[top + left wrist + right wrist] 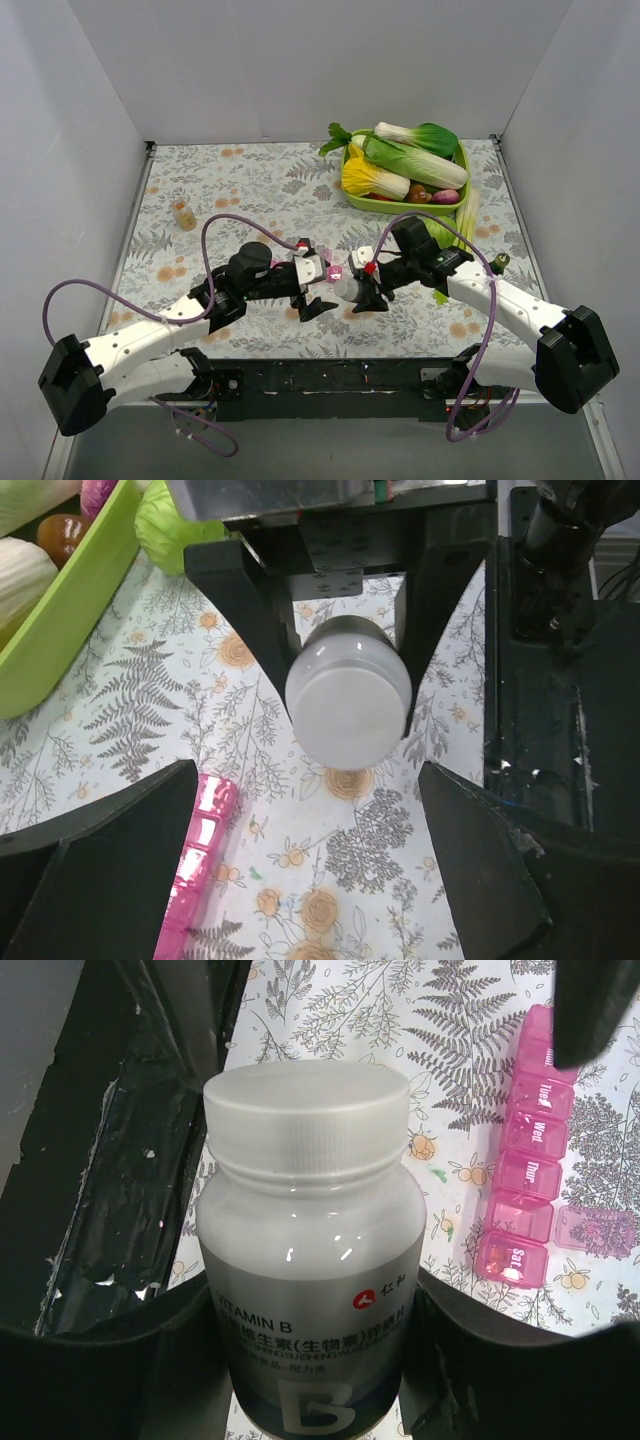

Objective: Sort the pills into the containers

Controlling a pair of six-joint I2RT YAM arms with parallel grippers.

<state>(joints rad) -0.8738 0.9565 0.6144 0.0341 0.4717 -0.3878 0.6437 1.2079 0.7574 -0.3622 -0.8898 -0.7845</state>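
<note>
Fern-and-flower printed cloth [250, 180] covered the table, enclosed by plain white walls [100, 100]. My right gripper [315, 1360] clasped the lower body of a vitamin bottle [310, 1210], a rounded white plastic cylinder with a finely ribbed white cap. My left gripper [305, 880] stood at its widest, holding nothing, with its black fingers on either side of the cap and apart from it. The pill organizer [525, 1175], a translucent pink strip of small boxy compartments, lay on the cloth just beside the bottle.

Only the right wrist view showed the "VITAMIN B" label, the day names on the lids, and one lid hinged open beside the row. Compartment contents could not be told. The left wrist view gave the cap end-on and only a glossy end of the strip.

From above, my arms hid most of the strip. That view showed a green tray [400, 208] of vegetables [410, 160] at far right and a small bottle [183, 213] at far left, well apart.
</note>
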